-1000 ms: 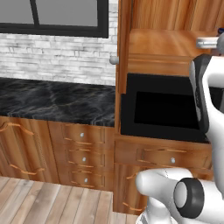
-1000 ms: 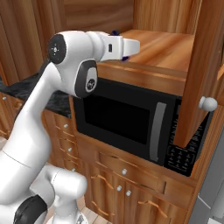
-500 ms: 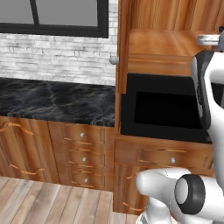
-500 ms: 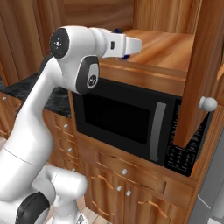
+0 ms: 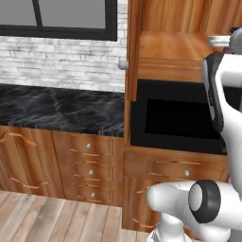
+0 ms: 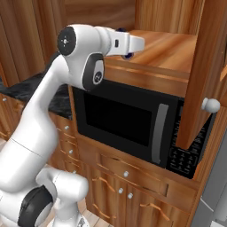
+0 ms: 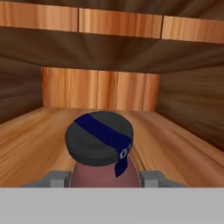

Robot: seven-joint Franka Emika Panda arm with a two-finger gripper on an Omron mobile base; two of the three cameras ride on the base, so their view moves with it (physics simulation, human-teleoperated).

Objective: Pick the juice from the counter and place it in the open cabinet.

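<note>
Hand view: the juice (image 7: pixel 100 151) sits clamped between the fingers (image 7: pixel 56 178) — its dark cap with a blue band faces the camera, the reddish-brown body below it. The bottle is inside the open cabinet (image 7: pixel 109 89), over the bare wood shelf (image 7: pixel 30 144), with the cabinet's back wall well behind the cap.

In the right base view the white arm (image 6: pixel 66 88) reaches up from the lower left, and its hand lies over the front of that shelf (image 6: pixel 168 48), above the black microwave (image 6: pixel 128 119). A dark bit of the juice (image 6: pixel 128 56) shows under the hand. The cabinet door (image 6: pixel 204 71) with its round silver knob (image 6: pixel 210 105) stands open to the right of the microwave.

In the left base view the black marble counter (image 5: pixel 56 108) lies left of the microwave (image 5: pixel 179 118) — with knobbed wooden drawers (image 5: pixel 87 165) below it.
</note>
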